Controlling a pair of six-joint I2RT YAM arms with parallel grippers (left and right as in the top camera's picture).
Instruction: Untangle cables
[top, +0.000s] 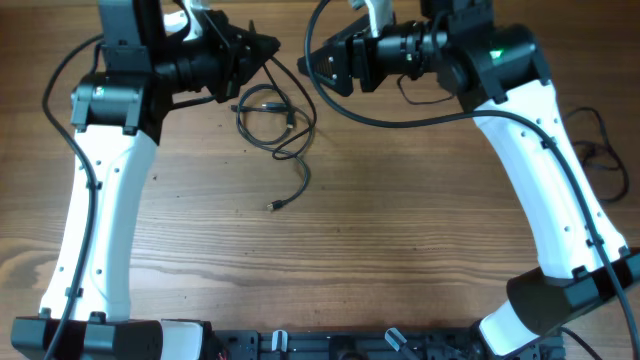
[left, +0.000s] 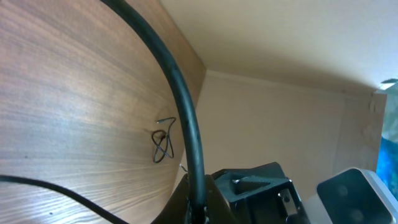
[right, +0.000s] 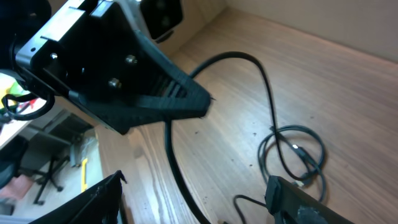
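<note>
Left pincer (top: 272, 44) clamped tight on one strand of the cables (top: 288, 120), held up off the tabletop (top: 400, 230)! The rest sits looped on the wood right beneath it, one plug end (top: 273, 206) trailing toward the middle. Right pincer (right: 194, 179) spread wide just beside, gripping nothing.

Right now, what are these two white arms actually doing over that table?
They are two robot arms working on loose black cords. The left tool is closed to a point and seems to pinch a spot partway along a thin black cable, whose loops and plug end lie on the wooden table. The right tool faces it with its fingers spread open, holding nothing. Another small cord lies near the table's right edge, untouched.
</note>
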